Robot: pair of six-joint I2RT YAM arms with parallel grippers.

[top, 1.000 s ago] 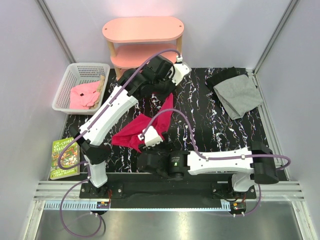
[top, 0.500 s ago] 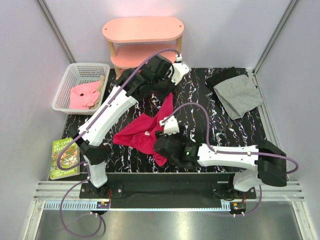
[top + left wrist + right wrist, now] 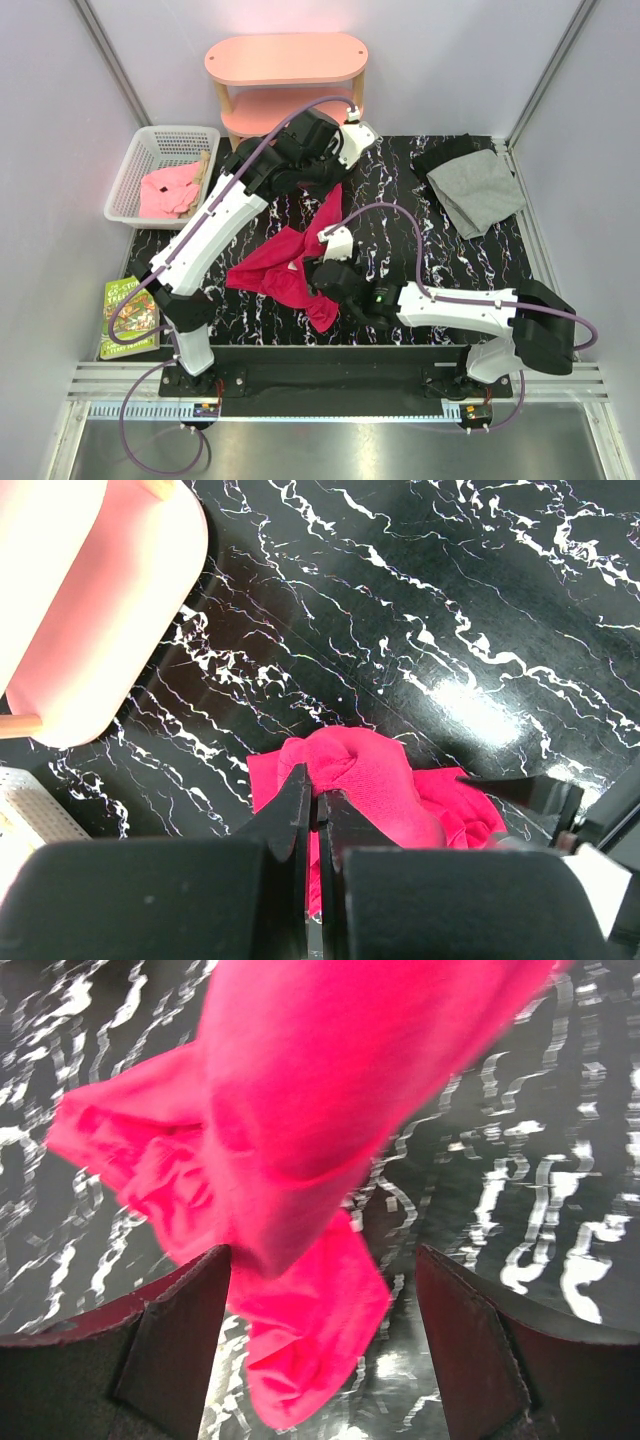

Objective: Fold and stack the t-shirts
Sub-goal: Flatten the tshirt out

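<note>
The crimson-red t-shirt (image 3: 283,268) lies bunched on the black marbled table, with one strip pulled up toward the back. My left gripper (image 3: 335,186) is shut on that raised end; in the left wrist view the fingertips (image 3: 318,802) pinch red cloth (image 3: 385,780). My right gripper (image 3: 314,283) is open and hovers over the shirt's near part. In the right wrist view, red cloth (image 3: 300,1120) hangs between and ahead of the spread fingers (image 3: 180,1340), not gripped. The light grey t-shirt (image 3: 480,190) lies flat at the back right.
A pink two-tier shelf (image 3: 286,60) stands at the back. A white basket (image 3: 132,170) with pink cloth (image 3: 168,190) sits at the left. A green book (image 3: 128,316) lies front left. A dark cloth (image 3: 442,155) lies under the grey shirt.
My right arm has shifted a little over the table and turned its open gripper above the red shirt. The shirt's near tail has shifted. The left gripper barely moved.
</note>
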